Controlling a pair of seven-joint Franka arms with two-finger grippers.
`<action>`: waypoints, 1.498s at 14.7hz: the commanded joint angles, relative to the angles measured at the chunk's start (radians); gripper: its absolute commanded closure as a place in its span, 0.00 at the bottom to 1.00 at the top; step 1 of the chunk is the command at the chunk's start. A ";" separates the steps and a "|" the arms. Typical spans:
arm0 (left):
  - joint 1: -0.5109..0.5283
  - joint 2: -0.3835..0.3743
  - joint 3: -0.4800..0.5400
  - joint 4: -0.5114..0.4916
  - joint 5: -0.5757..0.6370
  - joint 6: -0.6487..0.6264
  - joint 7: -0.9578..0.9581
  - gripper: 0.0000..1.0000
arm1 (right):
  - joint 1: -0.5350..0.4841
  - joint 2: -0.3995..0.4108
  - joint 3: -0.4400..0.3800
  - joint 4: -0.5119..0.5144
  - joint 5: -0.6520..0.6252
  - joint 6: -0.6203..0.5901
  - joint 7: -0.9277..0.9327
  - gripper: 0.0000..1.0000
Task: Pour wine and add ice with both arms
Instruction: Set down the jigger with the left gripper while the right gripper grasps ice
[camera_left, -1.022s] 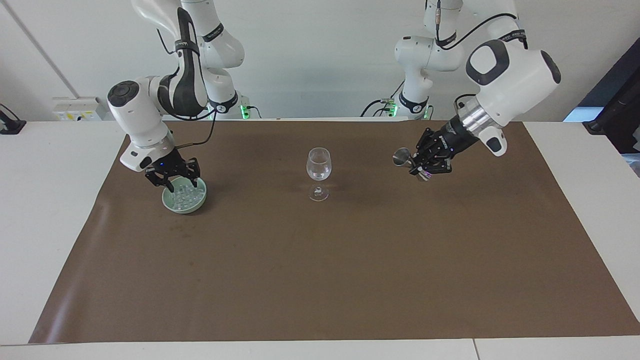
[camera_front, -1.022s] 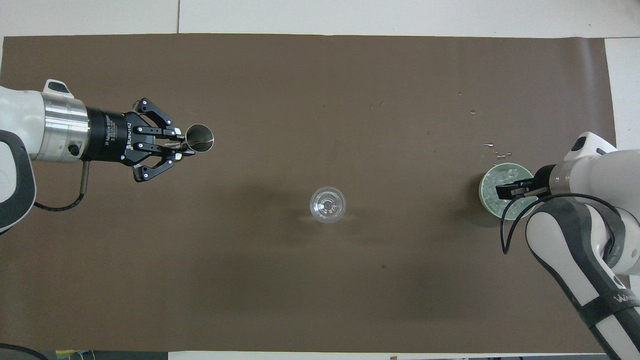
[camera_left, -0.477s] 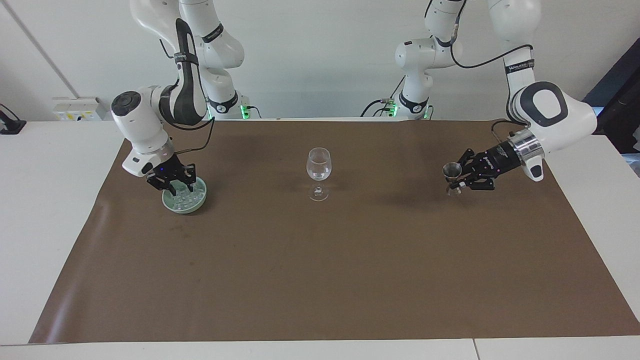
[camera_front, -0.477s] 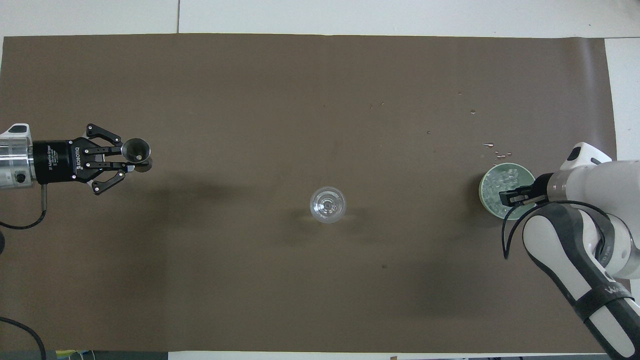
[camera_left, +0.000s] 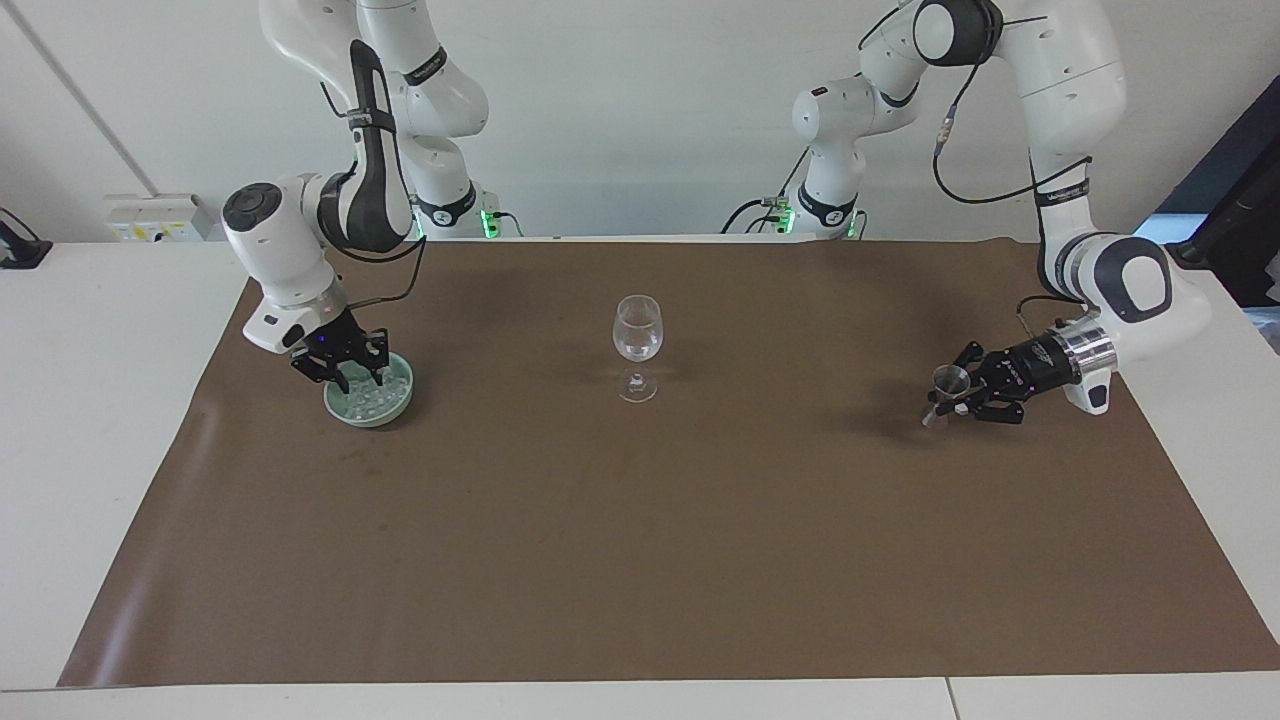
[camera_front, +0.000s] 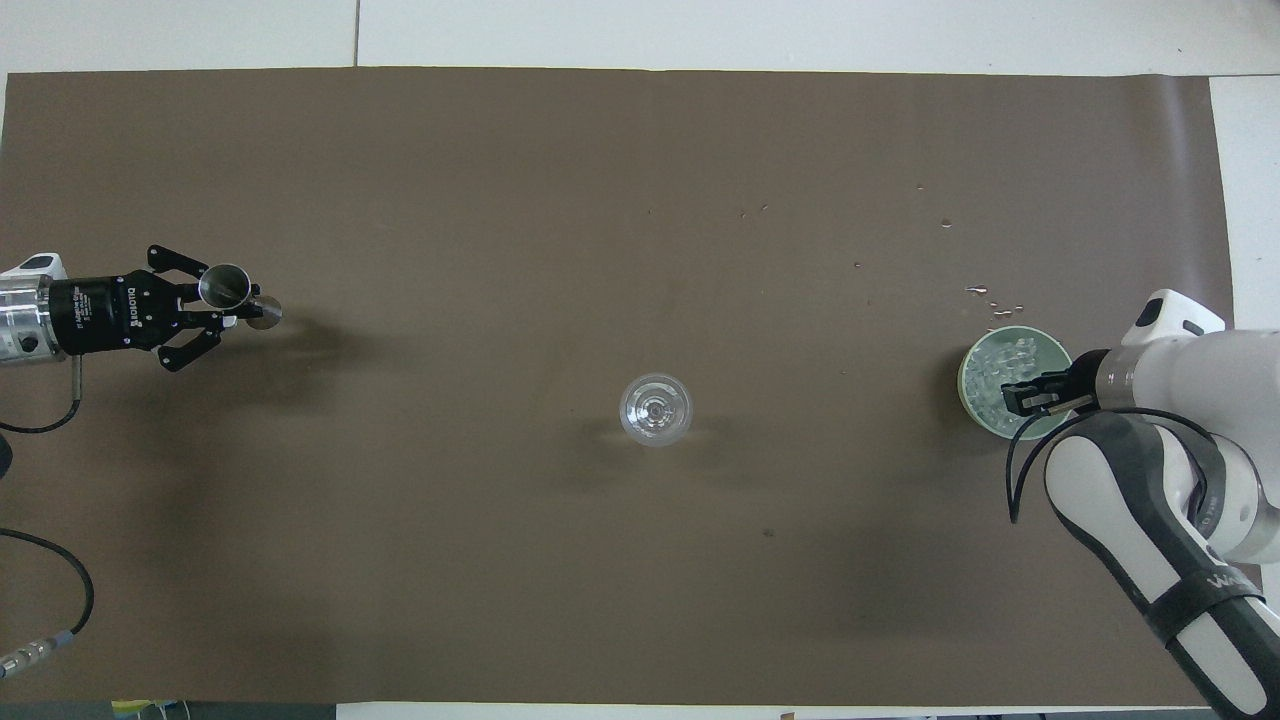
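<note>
A clear stemmed wine glass (camera_left: 637, 335) stands upright at the mat's middle, also in the overhead view (camera_front: 655, 408). My left gripper (camera_left: 958, 396) (camera_front: 228, 303) is shut on a small metal jigger (camera_left: 947, 384) (camera_front: 225, 285), held slightly tilted and clear of the mat at the left arm's end. My right gripper (camera_left: 352, 378) (camera_front: 1015, 397) reaches down into the pale green bowl (camera_left: 345, 408) (camera_front: 966, 385) at the right arm's end, among the ice (camera_left: 388, 390) (camera_front: 1010, 352).
A brown mat (camera_left: 640, 560) covers most of the white table. Small drops or ice bits (camera_front: 990, 295) lie on the mat just farther from the robots than the bowl. A black cable (camera_front: 60, 580) hangs from the left arm.
My left arm has carried the jigger away from the glass toward its own end of the table and lowered it. My right gripper has sunk a little into the bowl.
</note>
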 joint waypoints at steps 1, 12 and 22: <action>0.048 0.074 -0.014 0.059 -0.036 -0.051 0.009 1.00 | -0.008 -0.004 0.005 -0.017 0.016 0.027 -0.028 0.47; 0.115 0.147 -0.013 0.004 -0.120 -0.114 0.126 1.00 | -0.005 0.018 0.005 -0.026 0.014 0.036 -0.059 0.51; 0.151 0.125 -0.008 -0.060 -0.111 -0.097 0.118 0.00 | 0.020 0.023 0.007 -0.012 0.014 0.035 -0.013 0.53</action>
